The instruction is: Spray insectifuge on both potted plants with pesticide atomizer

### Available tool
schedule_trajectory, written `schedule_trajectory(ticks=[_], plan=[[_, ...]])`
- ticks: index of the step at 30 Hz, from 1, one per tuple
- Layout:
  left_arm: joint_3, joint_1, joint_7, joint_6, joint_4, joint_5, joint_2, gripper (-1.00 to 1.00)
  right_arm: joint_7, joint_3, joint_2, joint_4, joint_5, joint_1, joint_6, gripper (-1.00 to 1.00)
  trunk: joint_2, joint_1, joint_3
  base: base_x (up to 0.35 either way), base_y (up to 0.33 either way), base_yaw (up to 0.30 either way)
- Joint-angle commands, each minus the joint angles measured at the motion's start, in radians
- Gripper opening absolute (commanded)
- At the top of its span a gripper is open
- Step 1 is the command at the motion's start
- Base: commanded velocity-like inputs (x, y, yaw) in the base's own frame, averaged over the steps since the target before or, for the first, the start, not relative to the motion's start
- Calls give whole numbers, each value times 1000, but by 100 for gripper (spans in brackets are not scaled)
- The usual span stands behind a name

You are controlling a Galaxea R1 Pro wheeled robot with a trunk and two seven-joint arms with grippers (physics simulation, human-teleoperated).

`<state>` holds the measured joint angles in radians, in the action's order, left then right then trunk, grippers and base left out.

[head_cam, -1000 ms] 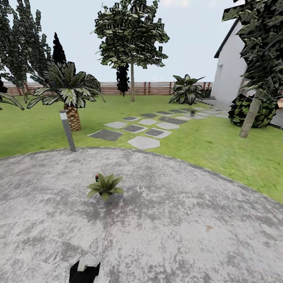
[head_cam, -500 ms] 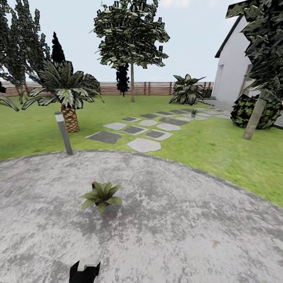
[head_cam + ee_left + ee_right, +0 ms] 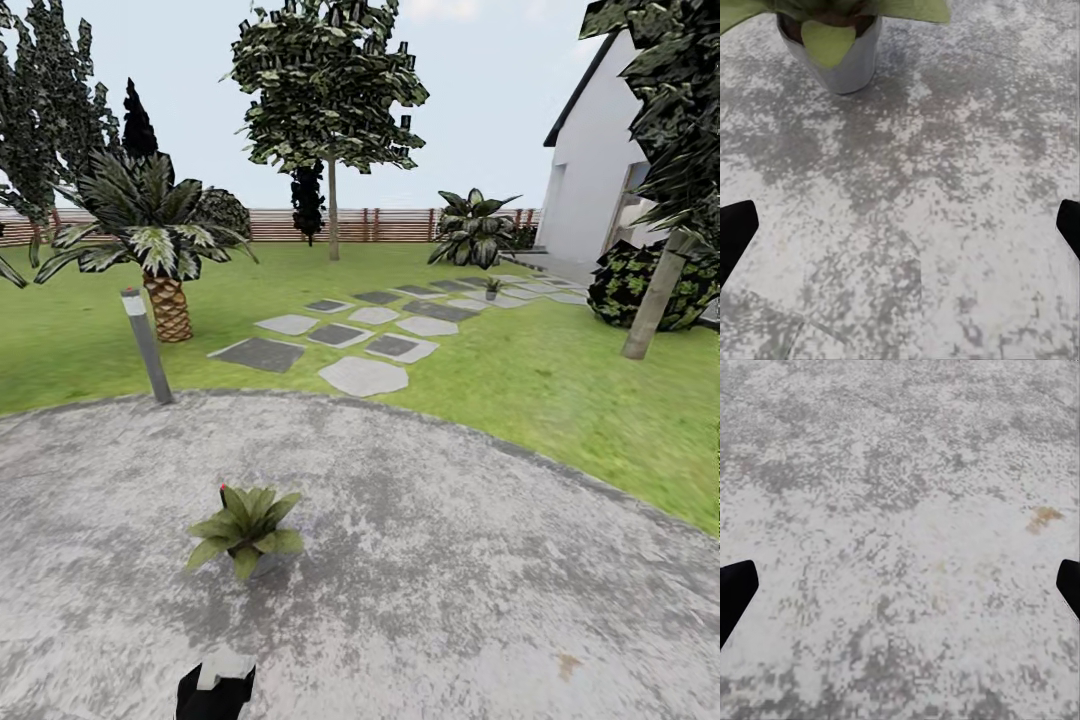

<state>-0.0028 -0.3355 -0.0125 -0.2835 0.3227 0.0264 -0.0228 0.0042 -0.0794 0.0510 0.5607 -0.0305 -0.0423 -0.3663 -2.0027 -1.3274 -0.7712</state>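
From the head camera I see the grey paved circle [image 3: 420, 560] of the garden under me, and on it stands the near potted plant [image 3: 243, 528], a low rosette of green leaves, a little left of the middle. Just behind its leaves, on the far left side, a small red tip [image 3: 221, 488] sticks up; I think this is the top of the pesticide atomizer, but its body is hidden by the leaves, so I cannot be sure. The second potted plant [image 3: 490, 287] is very small in the picture, far away on the stepping stones [image 3: 362, 375] that cross the lawn [image 3: 540, 380] toward the white house [image 3: 590, 190]. A grey post lamp [image 3: 146, 345] stands at the edge of the circle on the left, near a palm [image 3: 150, 235], and the wooden fence [image 3: 390, 225] closes the garden behind. At the lower edge of the head view a black and white part of the robot [image 3: 215, 688] shows. In the left wrist camera the left gripper [image 3: 900, 232] is wide apart and holds nothing, its two dark fingertips [image 3: 733, 232] at the picture's sides, and the grey pot [image 3: 840, 56] of the near plant stands ahead of it, not touching. In the right wrist camera the right gripper [image 3: 900, 592] is also wide apart and holds nothing, above mottled pavement with a small brown stain [image 3: 1042, 517].
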Motion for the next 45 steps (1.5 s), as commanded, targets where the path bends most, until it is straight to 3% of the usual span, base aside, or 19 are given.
schedule_trajectory(ticks=[1, 40, 45], plan=[[0, 0, -1, -3, -1, 3, 0, 100, 0, -2, 0, -1, -3, -1, -3, 100, 0, 0, -1, 339, 0, -145], [-2, 0, -1, -3, -1, 4, 1, 100, 0, -2, 0, -1, -3, -1, -2, 100, 0, 0, -1, 339, -4, -266], [-1, 0, -1, -3, -1, 3, 0, 100, 0, -2, 0, -1, -3, -1, -3, 100, 0, 0, -1, 297, -137, -72]])
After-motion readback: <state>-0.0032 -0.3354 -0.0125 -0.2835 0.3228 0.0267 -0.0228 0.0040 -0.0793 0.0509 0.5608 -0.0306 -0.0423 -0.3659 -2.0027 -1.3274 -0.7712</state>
